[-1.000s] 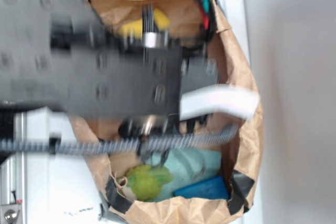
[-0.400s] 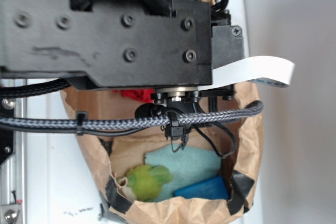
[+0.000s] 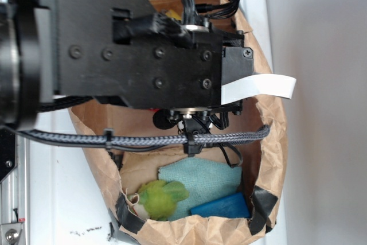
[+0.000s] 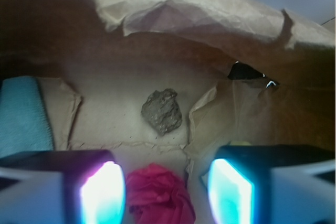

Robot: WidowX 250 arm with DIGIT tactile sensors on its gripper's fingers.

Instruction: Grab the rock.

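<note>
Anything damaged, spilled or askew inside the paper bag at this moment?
Nothing spilled. The paper bag is crumpled, with torn flaps on its floor beside the rock, which lies untouched. The open pincer straddles the red wad, not the rock.

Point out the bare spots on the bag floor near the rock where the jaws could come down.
In the wrist view, bare paper lies left of the rock, up to the teal cloth, and behind it to the bag wall. The right is crowded by a raised paper flap, the front by the red wad between the open jaws.
</note>
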